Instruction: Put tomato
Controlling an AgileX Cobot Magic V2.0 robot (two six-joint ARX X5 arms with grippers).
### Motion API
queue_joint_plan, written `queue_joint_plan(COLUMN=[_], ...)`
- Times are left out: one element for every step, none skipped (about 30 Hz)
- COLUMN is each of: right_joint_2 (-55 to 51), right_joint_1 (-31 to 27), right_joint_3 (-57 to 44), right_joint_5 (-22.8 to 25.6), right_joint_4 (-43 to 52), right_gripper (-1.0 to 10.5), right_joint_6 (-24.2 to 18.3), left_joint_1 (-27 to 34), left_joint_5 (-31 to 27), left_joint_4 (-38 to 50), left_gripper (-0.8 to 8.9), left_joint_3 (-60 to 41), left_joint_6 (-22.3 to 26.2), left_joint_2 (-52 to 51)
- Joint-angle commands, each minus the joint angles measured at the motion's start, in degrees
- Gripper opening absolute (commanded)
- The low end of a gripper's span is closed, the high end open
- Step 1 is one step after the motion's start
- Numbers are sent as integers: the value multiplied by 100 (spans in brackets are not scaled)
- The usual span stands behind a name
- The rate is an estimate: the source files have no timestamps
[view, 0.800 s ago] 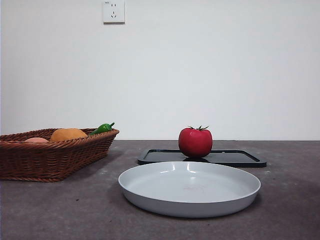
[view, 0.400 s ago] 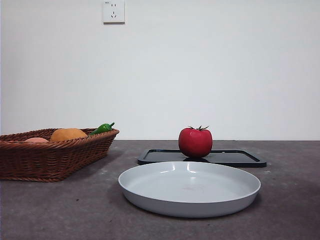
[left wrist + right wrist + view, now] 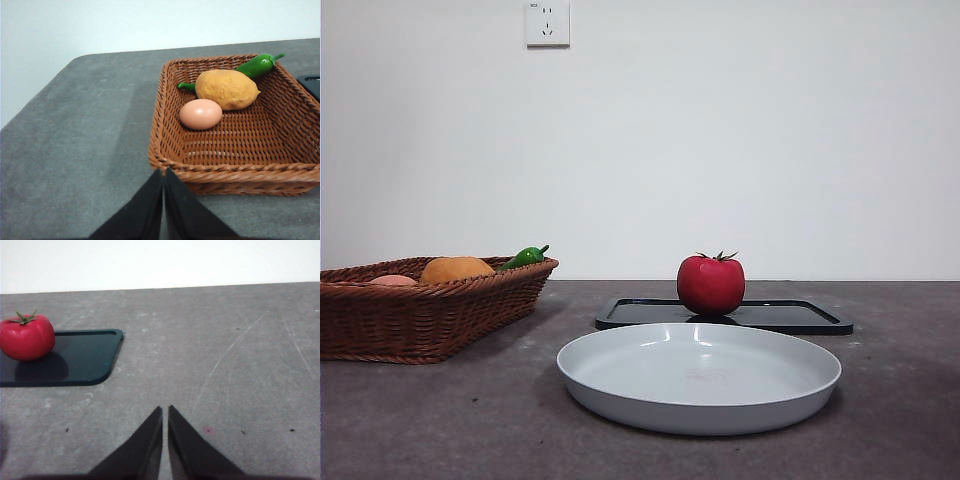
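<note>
On the black tray (image 3: pixel 790 316) behind the grey plate (image 3: pixel 699 377), the tomato (image 3: pixel 711 284) stands upright, stem up, near the tray's middle. The right gripper (image 3: pixel 165 412) hangs over bare table (image 3: pixel 225 365), jaws together, well apart from the tomato. The left gripper (image 3: pixel 164 175), jaws together too, sits just before the wicker basket (image 3: pixel 172 150).

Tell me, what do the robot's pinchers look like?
Only the tips show, in the two wrist views. The left gripper has two plain black jaws that taper to a point, like a beak. The right gripper looks the same: two smooth matte black wedges, narrowing toward the tip. No cables, labels or markings show on either, and the arms themselves are out of view.
</note>
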Motion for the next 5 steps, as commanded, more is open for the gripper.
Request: queue_joint_plan(right_joint_2=[-15, -15, -15, -15, -15], right_joint_1=[-2, -2, -2, -2, -2], right_joint_3=[-28, -28, -28, -28, -28], right_joint_5=[17, 20, 20, 20, 17], right_joint_4=[57, 57, 57, 57, 57], right_gripper=[6, 6, 6, 6, 6], right_joint_6=[59, 59, 59, 59, 59], left_joint_1=[11, 11, 11, 11, 11], left_joint_5=[4, 4, 4, 4, 4], left_joint_4=[-39, -39, -39, -39, -39], left_gripper=[8, 8, 8, 8, 8], left_joint_3=[-118, -118, -118, -118, -118], left_joint_6=[-28, -28, -28, -28, -28], left_joint_2=[-13, -13, -11, -11, -13])
